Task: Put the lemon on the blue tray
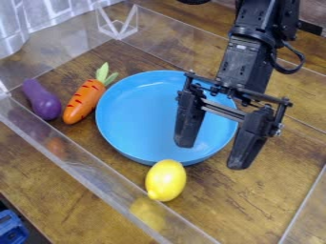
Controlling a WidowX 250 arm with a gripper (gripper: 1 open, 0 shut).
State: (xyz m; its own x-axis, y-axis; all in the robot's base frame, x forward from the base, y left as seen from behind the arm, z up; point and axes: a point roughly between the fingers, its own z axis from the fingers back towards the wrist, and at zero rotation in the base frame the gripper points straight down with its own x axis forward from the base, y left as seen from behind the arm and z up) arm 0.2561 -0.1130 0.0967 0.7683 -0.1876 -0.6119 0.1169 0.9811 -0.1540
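Pretty bright, even light from overhead. Soft glare streaks on the clear plastic walls (76,162) and a sheen on the wooden table (299,105). Shadows are faint and short. Low-res and slightly soft overall, no real motion blur.

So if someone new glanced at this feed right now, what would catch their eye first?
Probably the big blue tray in the middle of the wooden table, with the black gripper hanging over its right rim, jaws spread wide and holding nothing. Next, the bright yellow lemon lying on the table just off the tray's near edge, not yet on it. To the left sit an orange carrot and a purple eggplant.
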